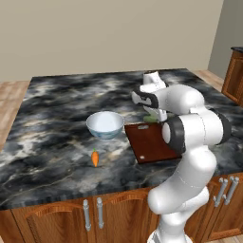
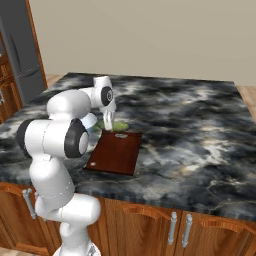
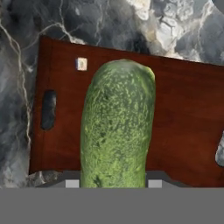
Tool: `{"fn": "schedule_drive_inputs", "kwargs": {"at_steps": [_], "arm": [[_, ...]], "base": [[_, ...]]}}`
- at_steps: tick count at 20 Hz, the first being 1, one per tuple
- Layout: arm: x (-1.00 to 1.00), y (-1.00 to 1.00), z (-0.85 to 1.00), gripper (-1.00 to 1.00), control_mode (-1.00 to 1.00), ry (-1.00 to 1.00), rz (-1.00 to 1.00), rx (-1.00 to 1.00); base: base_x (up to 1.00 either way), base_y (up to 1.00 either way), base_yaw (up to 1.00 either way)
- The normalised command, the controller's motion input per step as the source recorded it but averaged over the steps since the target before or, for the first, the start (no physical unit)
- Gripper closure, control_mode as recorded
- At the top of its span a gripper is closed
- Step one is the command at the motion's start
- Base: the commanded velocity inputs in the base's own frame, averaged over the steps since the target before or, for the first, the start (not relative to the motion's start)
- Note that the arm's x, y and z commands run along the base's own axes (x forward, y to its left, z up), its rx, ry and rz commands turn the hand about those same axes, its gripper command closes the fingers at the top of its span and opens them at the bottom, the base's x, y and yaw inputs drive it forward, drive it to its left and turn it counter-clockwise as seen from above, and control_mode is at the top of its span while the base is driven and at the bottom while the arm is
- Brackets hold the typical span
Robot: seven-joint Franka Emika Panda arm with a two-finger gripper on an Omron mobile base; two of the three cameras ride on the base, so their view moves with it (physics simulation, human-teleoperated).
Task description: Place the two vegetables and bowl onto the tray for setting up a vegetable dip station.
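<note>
Pincer (image 2: pixel 108 122) clenched on green vegetable (image 3: pixel 117 127), holding it above far edge of tray (image 1: pixel 151 142). Hand view: vegetable hangs over reddish-brown board, pale dot (image 3: pixel 81 64) beside its tip. Tray bare on dark marble bench (image 1: pixel 57 109). Bowl (image 1: pixel 105 124) just left of tray. Carrot (image 1: pixel 95 157) on bench, nearer front edge, apart from bowl.

Two vegetables are counted: one orange carrot (image 1: pixel 95 158) near the front edge of the tabletop (image 1: pixel 57 109), and one slim green vegetable (image 3: pixel 118 127). One white bowl (image 1: pixel 105 124) is seen toward the tabletop's middle. One reddish-brown tray (image 1: pixel 151 143) is seen by the front edge. One robot arm (image 1: pixel 190 142) is present.
</note>
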Motion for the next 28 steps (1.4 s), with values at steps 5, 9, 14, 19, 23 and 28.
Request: {"fn": "schedule_drive_inputs", "kwargs": {"at_steps": [5,9,14,19,23,28], "arm": [[0.32,0.0,-0.64,1.0,-1.0,-0.07,0.05,0.0],[0.26,0.0,-0.59,1.0,-1.0,-0.04,0.05,0.0],[0.26,0.0,-0.32,1.0,-1.0,-0.01,0.03,0.0],[0.29,0.0,-0.24,1.0,-1.0,-0.02,0.02,0.0],[0.37,0.0,-0.16,1.0,-1.0,-0.01,0.01,0.0],[0.42,0.0,-0.11,1.0,-1.0,0.0,0.0,0.0]], "base": [[0.0,0.0,0.0],[0.0,0.0,0.0],[0.0,0.0,0.0],[0.0,0.0,0.0],[0.0,0.0,0.0],[0.0,0.0,0.0]]}}
